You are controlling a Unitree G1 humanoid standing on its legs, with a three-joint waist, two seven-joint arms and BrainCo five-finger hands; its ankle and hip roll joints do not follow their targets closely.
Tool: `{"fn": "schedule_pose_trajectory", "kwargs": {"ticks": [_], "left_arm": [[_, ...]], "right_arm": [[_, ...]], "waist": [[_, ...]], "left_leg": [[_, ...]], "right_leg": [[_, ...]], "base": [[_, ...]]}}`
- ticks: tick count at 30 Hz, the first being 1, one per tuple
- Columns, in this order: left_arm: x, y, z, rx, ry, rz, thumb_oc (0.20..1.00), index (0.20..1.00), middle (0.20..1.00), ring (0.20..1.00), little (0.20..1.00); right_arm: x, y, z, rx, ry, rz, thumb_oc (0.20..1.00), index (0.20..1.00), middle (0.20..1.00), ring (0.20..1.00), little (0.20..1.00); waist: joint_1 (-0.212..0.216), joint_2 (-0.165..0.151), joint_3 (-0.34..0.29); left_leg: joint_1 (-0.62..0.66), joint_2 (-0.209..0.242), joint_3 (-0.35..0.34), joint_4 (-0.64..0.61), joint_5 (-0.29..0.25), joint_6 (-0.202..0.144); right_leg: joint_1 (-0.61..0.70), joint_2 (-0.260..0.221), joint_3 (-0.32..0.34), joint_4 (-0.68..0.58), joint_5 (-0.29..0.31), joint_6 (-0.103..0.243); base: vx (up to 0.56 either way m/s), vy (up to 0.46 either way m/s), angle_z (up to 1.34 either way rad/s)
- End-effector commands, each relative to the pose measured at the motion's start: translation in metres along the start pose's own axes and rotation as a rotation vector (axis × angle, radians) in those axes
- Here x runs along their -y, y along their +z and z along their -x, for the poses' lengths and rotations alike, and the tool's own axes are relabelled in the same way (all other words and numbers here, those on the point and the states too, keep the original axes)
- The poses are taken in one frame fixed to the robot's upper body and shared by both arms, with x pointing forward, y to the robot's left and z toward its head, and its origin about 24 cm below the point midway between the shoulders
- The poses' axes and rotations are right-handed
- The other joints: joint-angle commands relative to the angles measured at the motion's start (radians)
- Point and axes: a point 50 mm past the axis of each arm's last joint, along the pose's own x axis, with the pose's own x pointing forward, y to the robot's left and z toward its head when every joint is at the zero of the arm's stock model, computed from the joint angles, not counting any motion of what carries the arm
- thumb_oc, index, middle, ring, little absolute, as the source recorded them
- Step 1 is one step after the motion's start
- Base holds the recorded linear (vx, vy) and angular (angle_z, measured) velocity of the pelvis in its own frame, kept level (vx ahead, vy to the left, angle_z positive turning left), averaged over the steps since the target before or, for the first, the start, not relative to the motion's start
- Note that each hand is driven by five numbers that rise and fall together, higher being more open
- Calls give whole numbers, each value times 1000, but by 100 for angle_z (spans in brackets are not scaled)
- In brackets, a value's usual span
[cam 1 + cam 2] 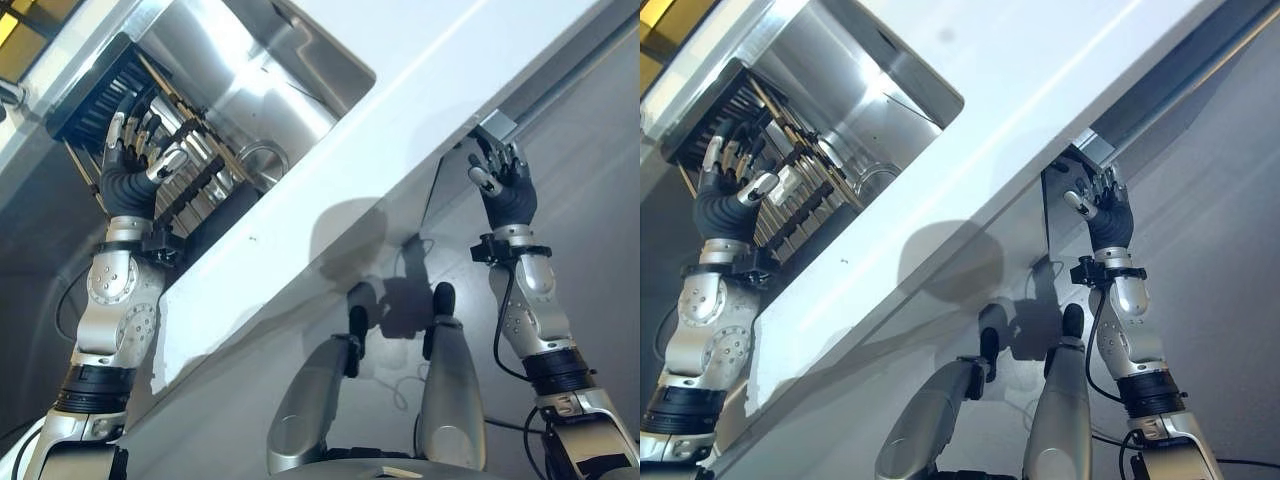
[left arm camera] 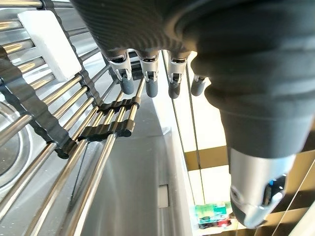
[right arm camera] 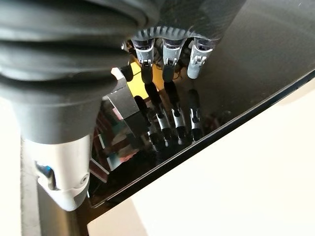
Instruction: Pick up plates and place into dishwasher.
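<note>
No plate is in sight. My left hand [image 1: 133,165] hovers over a roll-up rack of metal rods [image 1: 195,165] that lies across the steel sink [image 1: 262,70]. Its fingers [image 2: 150,83] are straight just above the rods [image 2: 98,132] and hold nothing. My right hand [image 1: 505,185] is raised at the white counter's [image 1: 450,90] front edge. The straight fingers [image 3: 170,59] reach a dark glossy panel [image 3: 256,59] below the counter, which mirrors them, beside a metal bracket [image 1: 495,126]. This hand holds nothing.
The sink's round drain [image 1: 262,162] shows under the rack's near end. A white tag [image 2: 49,44] sits on the rack's rods. A dark gap [image 1: 565,75] runs under the counter's edge, above a grey front surface [image 1: 590,200].
</note>
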Motion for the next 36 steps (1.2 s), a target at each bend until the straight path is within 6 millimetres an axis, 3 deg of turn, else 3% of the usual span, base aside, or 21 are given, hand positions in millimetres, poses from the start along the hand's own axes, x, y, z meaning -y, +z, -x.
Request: {"fn": "schedule_pose_trajectory", "kwargs": {"ticks": [1, 8, 12, 18, 25, 31, 36], "left_arm": [[3, -6, 2, -16, -33, -78, 1000, 1000, 1000, 1000, 1000], [5, -4, -4, -17, -53, -89, 1000, 1000, 1000, 1000, 1000], [5, -5, -3, -14, -61, -95, 1000, 1000, 1000, 1000, 1000], [4, -14, 12, -31, -38, -84, 1000, 1000, 1000, 1000, 1000], [3, -28, 35, -67, 1, -62, 1000, 1000, 1000, 1000, 1000], [1, -32, 45, -90, 28, -62, 1000, 1000, 1000, 1000, 1000], [2, -40, 52, -138, 42, -63, 1000, 1000, 1000, 1000, 1000]], "right_arm": [[-83, 82, -34, 459, 346, -4, 1000, 1000, 1000, 1000, 1000], [-80, 73, -33, 414, 292, -8, 1000, 1000, 1000, 1000, 1000], [-70, 54, -30, 311, 204, 40, 1000, 1000, 1000, 1000, 1000], [-34, 16, 2, 137, 79, 47, 1000, 1000, 1000, 1000, 1000], [5, -1, 44, 36, -92, 88, 1000, 1000, 1000, 1000, 1000], [19, 5, 60, 57, -218, 101, 1000, 1000, 1000, 1000, 1000], [14, 27, 57, 154, -242, 143, 1000, 1000, 1000, 1000, 1000]], "waist": [[63, -88, 12], [56, -103, -6], [38, -110, -15], [-10, -111, -38], [-67, -123, -89], [-93, -154, -158], [-84, -166, -242]], "left_leg": [[-15, -20, 43, -65, 97, 45], [9, -18, 45, -94, 104, 53], [21, -16, 57, -95, 99, 54], [69, -10, 85, -123, 93, 55], [152, -1, 124, -170, 84, 52], [234, 6, 141, -212, 74, 51], [315, 4, 136, -267, 71, 53]], "right_leg": [[114, -6, 41, -132, 60, 20], [133, 2, 49, -153, 76, 21], [139, 1, 65, -162, 86, 22], [166, 0, 114, -188, 101, 24], [226, -5, 167, -244, 117, 37], [308, -6, 187, -315, 135, 47], [388, -8, 182, -368, 142, 54]], "base": [[-58, -99, 18], [-47, -36, 9], [-56, 1, -2], [-16, 89, -13], [34, 106, -22], [78, 69, -21], [118, 90, -11]]}}
